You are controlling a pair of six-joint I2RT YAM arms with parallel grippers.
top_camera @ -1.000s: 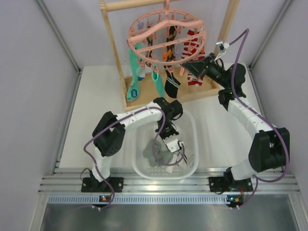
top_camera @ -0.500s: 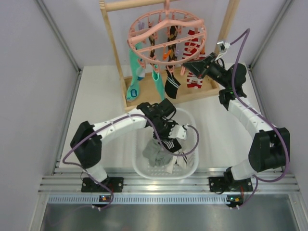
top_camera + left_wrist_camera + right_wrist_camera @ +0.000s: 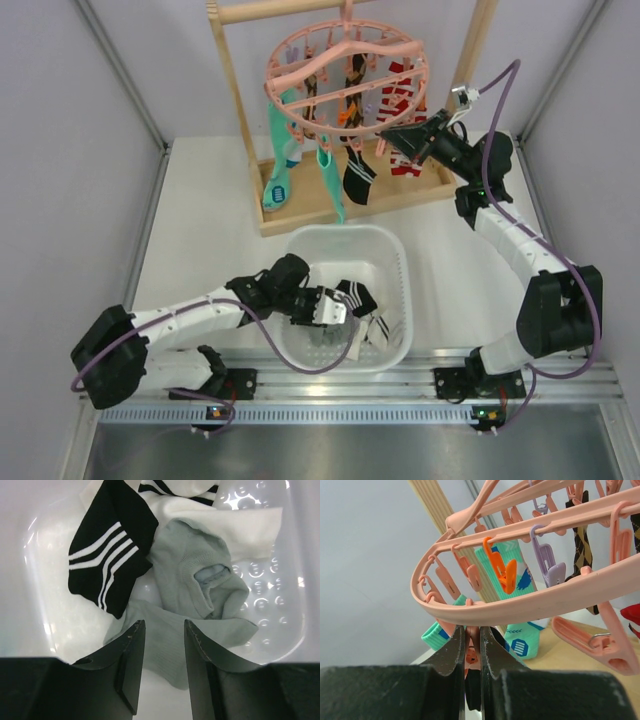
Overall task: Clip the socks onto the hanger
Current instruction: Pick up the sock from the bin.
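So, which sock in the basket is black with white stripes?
The black sock, upper left in the left wrist view; the grey socks beside it are plain.

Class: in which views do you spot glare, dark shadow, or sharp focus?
Left wrist view: glare whitens the white plastic basket's wall; the black white-striped sock is crisp. Right wrist view: the right gripper is a dark, underexposed mass; the round pink plastic hanger is sharp. Top external view: even light.
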